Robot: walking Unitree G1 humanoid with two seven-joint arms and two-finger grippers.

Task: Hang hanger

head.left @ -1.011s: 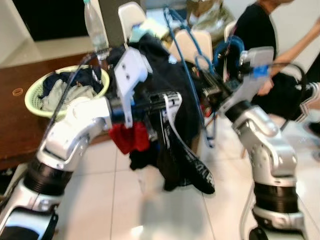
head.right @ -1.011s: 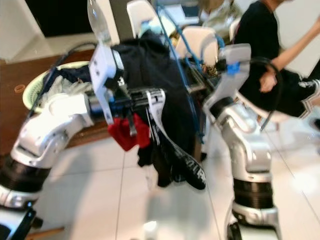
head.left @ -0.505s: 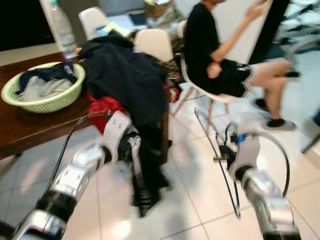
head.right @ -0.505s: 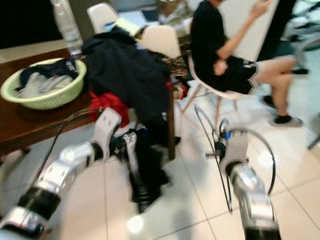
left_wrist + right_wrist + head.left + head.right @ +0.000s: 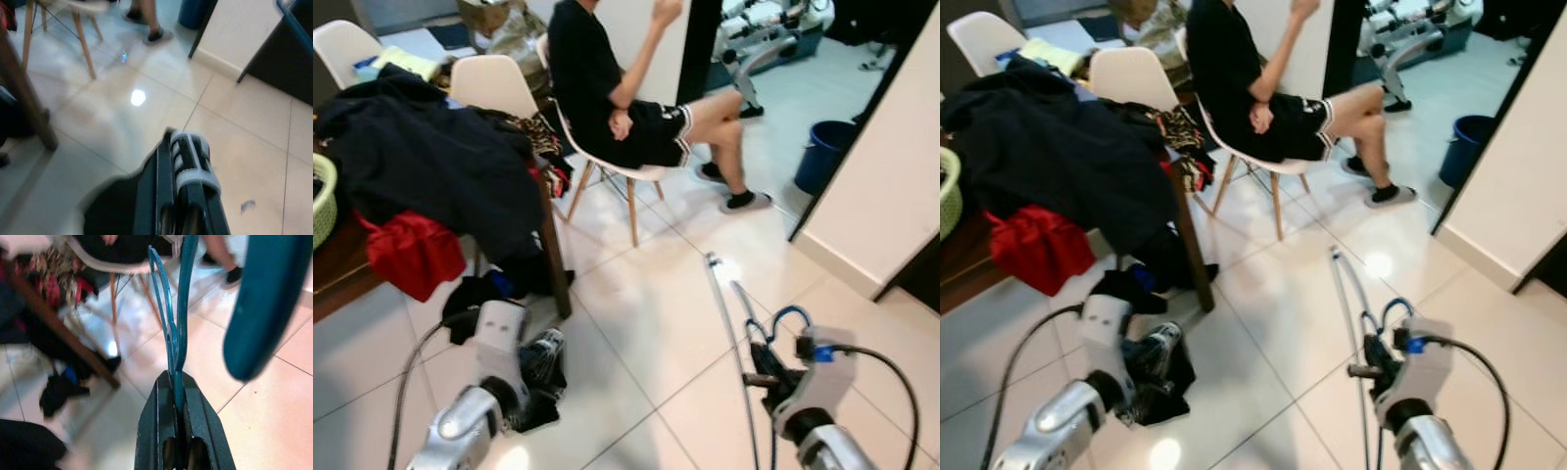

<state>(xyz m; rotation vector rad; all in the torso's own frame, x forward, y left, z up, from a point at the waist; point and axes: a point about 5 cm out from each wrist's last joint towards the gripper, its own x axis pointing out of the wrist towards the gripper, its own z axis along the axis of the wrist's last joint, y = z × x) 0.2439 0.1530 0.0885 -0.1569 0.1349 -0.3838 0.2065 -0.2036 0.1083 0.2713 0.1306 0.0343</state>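
My right gripper [image 5: 175, 378] is shut on a blue wire hanger [image 5: 175, 323]. The hanger [image 5: 1343, 286] reaches forward from that gripper [image 5: 1367, 370] low over the tiled floor, its hook curling back near the wrist. On the other side, my left gripper [image 5: 177, 147] is shut on a black garment with a white striped band [image 5: 193, 164]. That garment [image 5: 542, 380] hangs from the left gripper [image 5: 540, 354] down close to the floor, in front of the table leg.
A wooden table [image 5: 340, 266] on the left carries a heap of dark clothes [image 5: 431, 162] and a red garment [image 5: 411, 250]. A person [image 5: 607, 88] sits on a white chair ahead. A blue bucket [image 5: 822, 157] and a wall corner [image 5: 886, 186] stand right.
The camera has swung right and down, away from the table. Both arms sit lower, near the floor. The hanger and the black garment stay held.
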